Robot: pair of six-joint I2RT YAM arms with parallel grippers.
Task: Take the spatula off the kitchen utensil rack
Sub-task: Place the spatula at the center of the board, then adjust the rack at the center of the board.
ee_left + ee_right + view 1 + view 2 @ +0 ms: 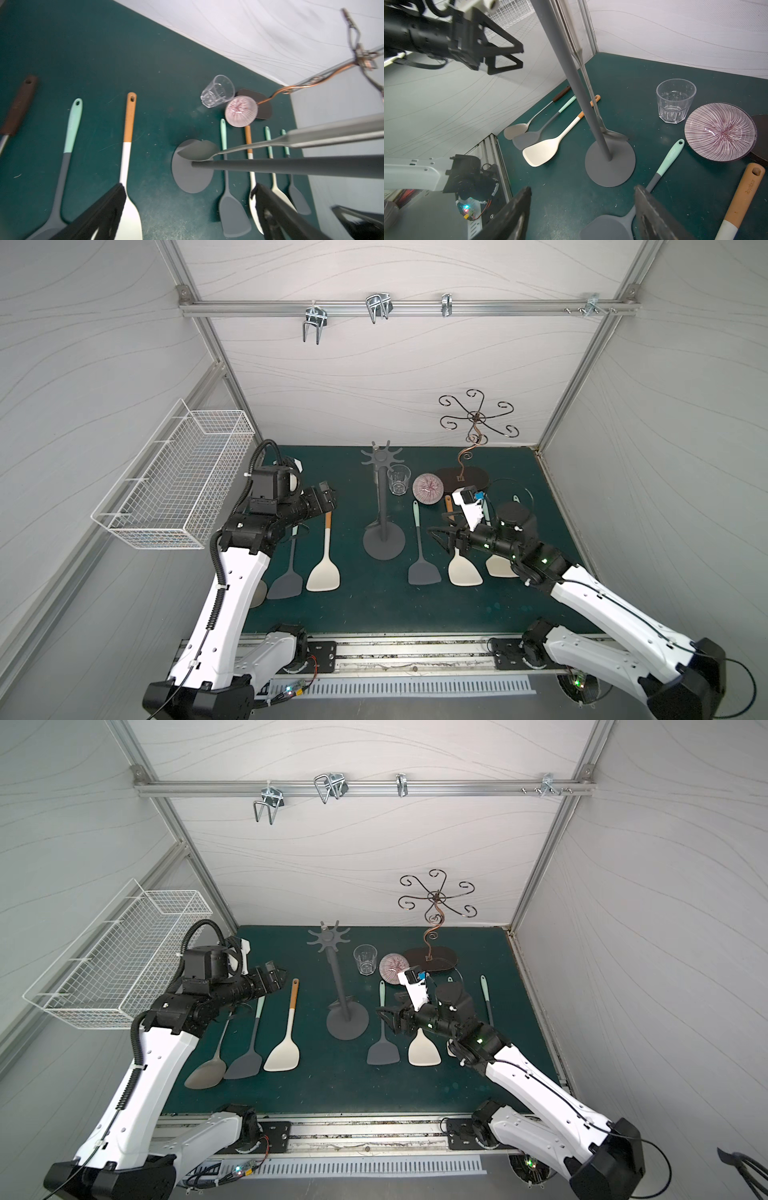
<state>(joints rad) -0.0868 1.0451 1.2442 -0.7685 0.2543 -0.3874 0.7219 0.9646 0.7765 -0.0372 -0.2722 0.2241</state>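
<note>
Nothing's off yet: the spatula [611,133] hangs on the kitchen utensil rack [612,172], blade down by the base. We've got the left gripper [520,56] and right gripper [582,191] on either side, jaws apart, empty.

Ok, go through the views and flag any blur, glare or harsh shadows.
In both top views: even light, no hard shadows on the green mat. Left wrist view: the kitchen utensil rack and its hanging spatula, near the lens, look soft; the brown-handled utensil too. Right wrist view: small glare spot on the striped bowl; the right pincer out of focus.
</note>
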